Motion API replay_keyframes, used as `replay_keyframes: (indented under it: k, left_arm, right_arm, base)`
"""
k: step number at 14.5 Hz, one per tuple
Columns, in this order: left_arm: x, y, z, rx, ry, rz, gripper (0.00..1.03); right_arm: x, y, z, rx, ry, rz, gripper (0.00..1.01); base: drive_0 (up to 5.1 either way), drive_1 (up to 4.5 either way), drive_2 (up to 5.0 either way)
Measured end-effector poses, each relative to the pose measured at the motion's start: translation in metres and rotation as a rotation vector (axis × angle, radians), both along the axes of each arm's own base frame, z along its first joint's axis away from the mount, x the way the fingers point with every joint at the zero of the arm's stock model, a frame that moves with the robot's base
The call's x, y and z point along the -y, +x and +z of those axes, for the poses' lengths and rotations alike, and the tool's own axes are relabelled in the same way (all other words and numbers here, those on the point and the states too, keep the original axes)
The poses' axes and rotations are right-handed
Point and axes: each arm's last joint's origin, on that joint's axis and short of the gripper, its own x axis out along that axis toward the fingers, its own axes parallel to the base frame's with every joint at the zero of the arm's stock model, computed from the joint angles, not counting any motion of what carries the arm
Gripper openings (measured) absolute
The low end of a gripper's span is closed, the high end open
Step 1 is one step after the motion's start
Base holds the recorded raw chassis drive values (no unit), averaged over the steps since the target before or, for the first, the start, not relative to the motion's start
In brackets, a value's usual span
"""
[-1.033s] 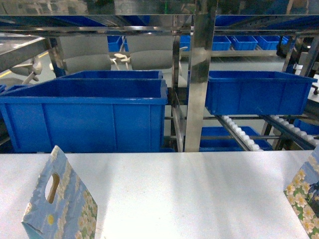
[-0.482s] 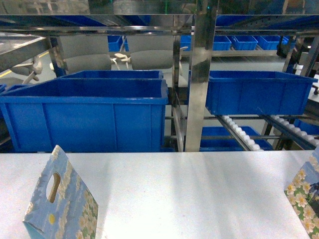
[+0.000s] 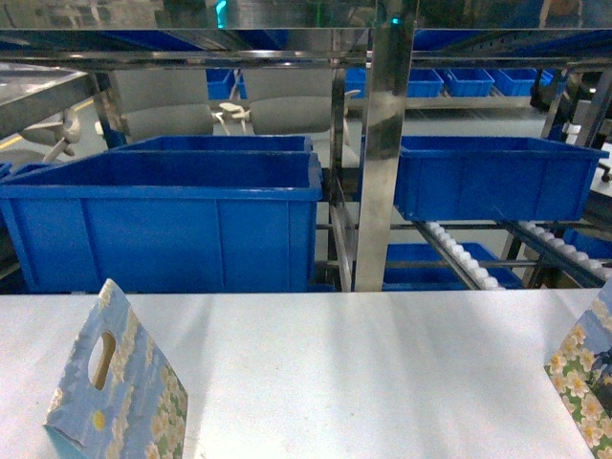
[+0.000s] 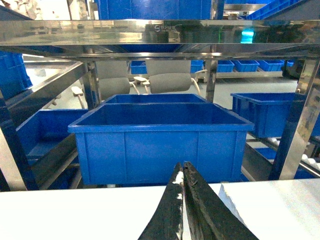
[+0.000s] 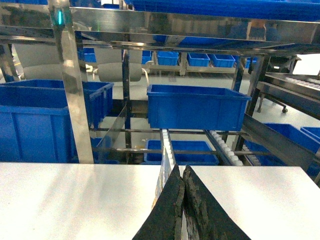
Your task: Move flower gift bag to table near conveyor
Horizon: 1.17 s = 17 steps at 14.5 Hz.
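On the bench [image 3: 363,373] near edge: flower gift bag [image 3: 115,387] upright at left corner, second floral bag [image 3: 581,382] cut off at right. Left end effector [image 4: 183,172] and right end effector [image 5: 181,175] both pressed together, seemingly empty. Beyond, conveyor [image 3: 459,253] racking, blue bins [image 3: 172,225]. Probably nearly done; arms mostly hidden.

Each hand [image 4: 183,172] has black, tapering, rough-surfaced fingers [image 5: 197,210].
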Motion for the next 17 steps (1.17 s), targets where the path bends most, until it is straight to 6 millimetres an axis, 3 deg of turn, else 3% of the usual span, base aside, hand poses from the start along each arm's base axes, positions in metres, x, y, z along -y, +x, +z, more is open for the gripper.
replay_keyframes:
  k: [4, 15, 16, 17]
  left_arm:
    - [0.0, -0.005, 0.0, 0.0, -0.001, 0.0, 0.02]
    - [0.0, -0.019, -0.004, -0.017, -0.001, 0.0, 0.02]
    - [0.0, -0.019, -0.004, -0.017, -0.001, 0.001, 0.07]
    - [0.0, -0.019, -0.004, -0.017, -0.001, 0.0, 0.47]
  right_arm:
    - [0.0, 0.0, -0.011, -0.002, 0.0, 0.001, 0.02]
    - [0.0, -0.001, -0.01, 0.007, 0.0, 0.001, 0.02]
    - [0.0, -0.001, -0.01, 0.007, 0.0, 0.001, 0.06]
    - [0.0, -0.001, -0.01, 0.007, 0.0, 0.001, 0.47]
  base:
    - [0.0, 0.0, 0.0]
    - [0.0, 0.0, 0.0]
    - [0.0, 0.0, 0.0]
    - [0.0, 0.0, 0.0]
